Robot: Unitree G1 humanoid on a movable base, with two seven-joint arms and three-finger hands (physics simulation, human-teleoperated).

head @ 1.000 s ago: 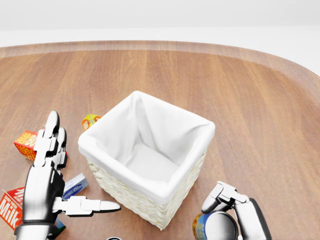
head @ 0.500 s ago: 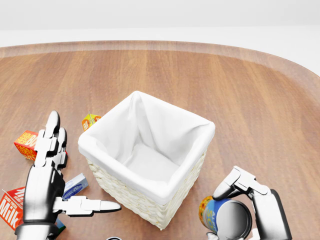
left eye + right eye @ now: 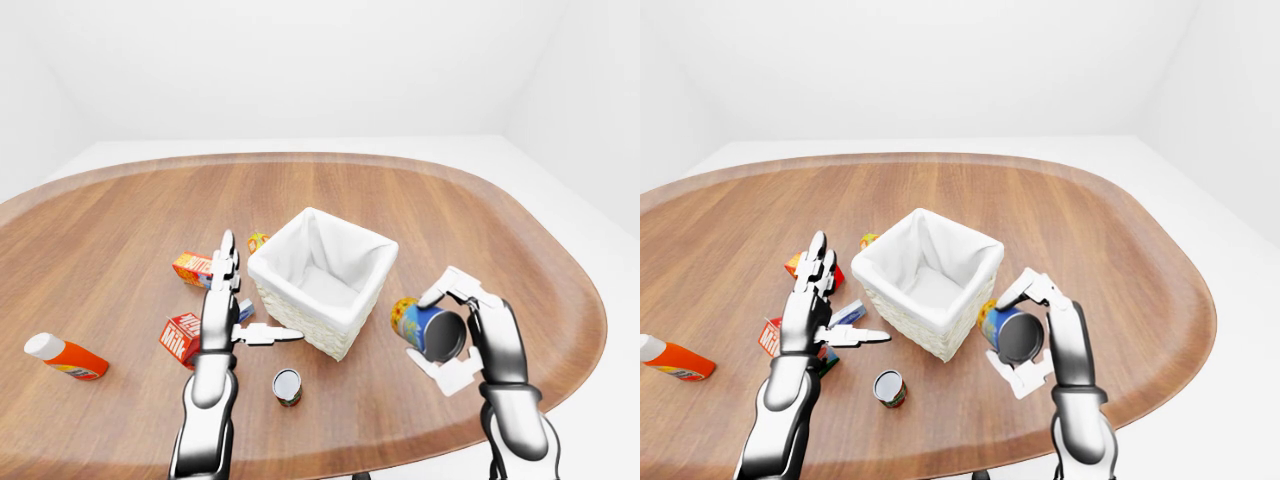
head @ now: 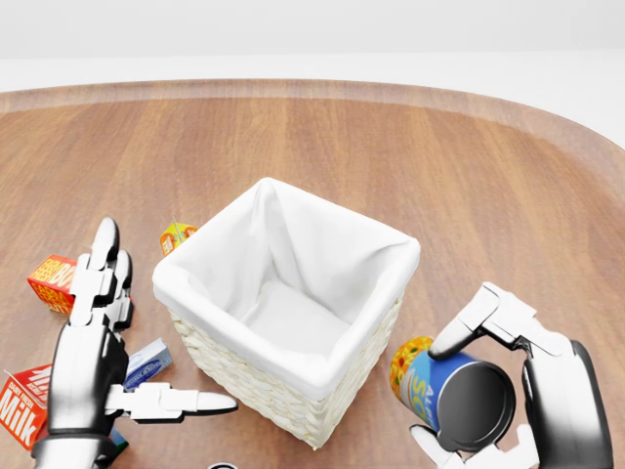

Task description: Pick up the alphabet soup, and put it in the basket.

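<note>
the right robot hand (image 4: 508,391) gripped the soup can (image 4: 451,391), tilted on its side, clear of the bench (image 4: 488,176), just right of the basket (image 4: 283,313). the left robot hand (image 4: 98,332) hung with fingers spread.

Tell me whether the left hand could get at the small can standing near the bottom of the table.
Probably yes. The left hand is open and holds nothing, and the small can stands in the open just below and to its right in the left-eye view, with bare table around it and the basket higher up.
</note>
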